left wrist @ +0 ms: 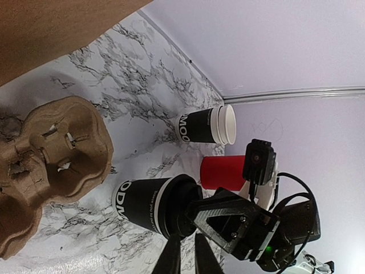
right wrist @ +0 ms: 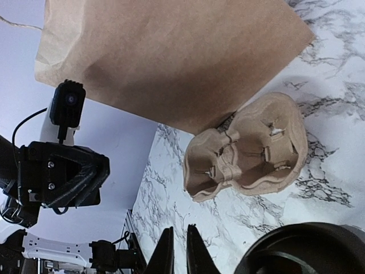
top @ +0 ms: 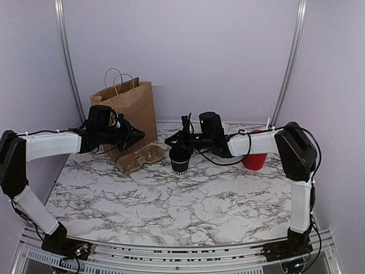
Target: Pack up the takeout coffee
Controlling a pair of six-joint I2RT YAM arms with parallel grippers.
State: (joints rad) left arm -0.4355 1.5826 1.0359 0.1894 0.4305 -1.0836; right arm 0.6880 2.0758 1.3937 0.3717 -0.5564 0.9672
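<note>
The takeout coffee (top: 181, 161) is a black cup with white lettering and a black lid, upright on the marble table (top: 171, 200), just right of the carrier. It also shows in the left wrist view (left wrist: 142, 202). Its lid (right wrist: 311, 251) fills the bottom right corner of the right wrist view. My right gripper (top: 170, 140) (right wrist: 178, 251) hovers just over the lid, fingertips pointing left past the cup, shut and empty. My left gripper (top: 140, 136) (left wrist: 187, 257) hangs in front of the paper bag, pointing at the cup, shut and empty.
A brown paper bag (top: 128, 108) stands at the back left. A cardboard cup carrier (top: 141, 157) lies in front of it. A nested stack of black cups (left wrist: 208, 127) and a red cup (top: 254, 160) stand behind the coffee, to the right.
</note>
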